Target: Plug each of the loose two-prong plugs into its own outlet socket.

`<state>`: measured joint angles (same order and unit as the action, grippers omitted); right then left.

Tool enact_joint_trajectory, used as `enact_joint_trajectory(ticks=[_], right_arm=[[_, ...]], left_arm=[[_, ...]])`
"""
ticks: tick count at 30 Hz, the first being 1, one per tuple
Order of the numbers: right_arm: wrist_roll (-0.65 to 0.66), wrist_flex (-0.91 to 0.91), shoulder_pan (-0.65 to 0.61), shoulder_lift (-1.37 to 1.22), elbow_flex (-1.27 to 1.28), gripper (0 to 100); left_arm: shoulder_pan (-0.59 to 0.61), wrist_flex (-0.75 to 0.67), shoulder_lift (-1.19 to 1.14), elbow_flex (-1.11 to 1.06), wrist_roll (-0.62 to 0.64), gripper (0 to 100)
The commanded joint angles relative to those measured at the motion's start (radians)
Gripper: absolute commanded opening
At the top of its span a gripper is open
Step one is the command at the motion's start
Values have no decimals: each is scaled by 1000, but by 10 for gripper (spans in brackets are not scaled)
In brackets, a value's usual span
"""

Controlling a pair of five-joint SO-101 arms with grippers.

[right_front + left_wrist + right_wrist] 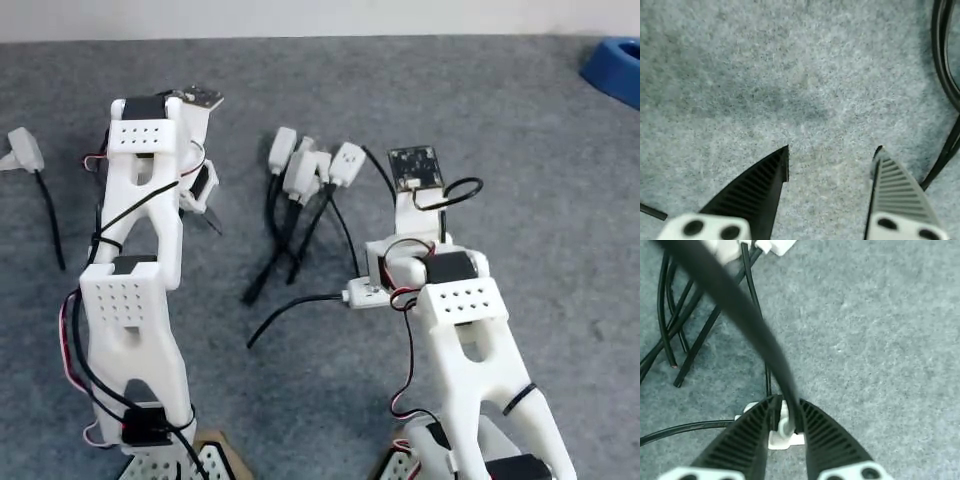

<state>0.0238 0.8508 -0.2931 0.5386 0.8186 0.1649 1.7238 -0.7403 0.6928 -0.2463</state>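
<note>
My right gripper is shut on a small white plug with a black cable trailing off it; in the high view this plug is low over the carpet in front of the right arm. A cluster of white plugs and sockets with black cables lies mid-table, farther back. My left gripper hangs open over bare grey carpet, nothing between its fingers; in the high view it is left of the cluster. Another white plug lies at the far left.
The table is covered in grey carpet. A blue container sits at the back right corner. Black cables run close beside the left gripper. A thick black cable crosses close before the right wrist camera.
</note>
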Motion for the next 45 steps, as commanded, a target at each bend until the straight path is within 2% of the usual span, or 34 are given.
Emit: enact_joint_trajectory(ticks=[1,45], right_arm=[[-9,-19,5,21,-8,6],[-35,-160,-28,31,56,6]], left_arm=[[-10,0,13,2,2,274],[-12,2,13,2,0,274]])
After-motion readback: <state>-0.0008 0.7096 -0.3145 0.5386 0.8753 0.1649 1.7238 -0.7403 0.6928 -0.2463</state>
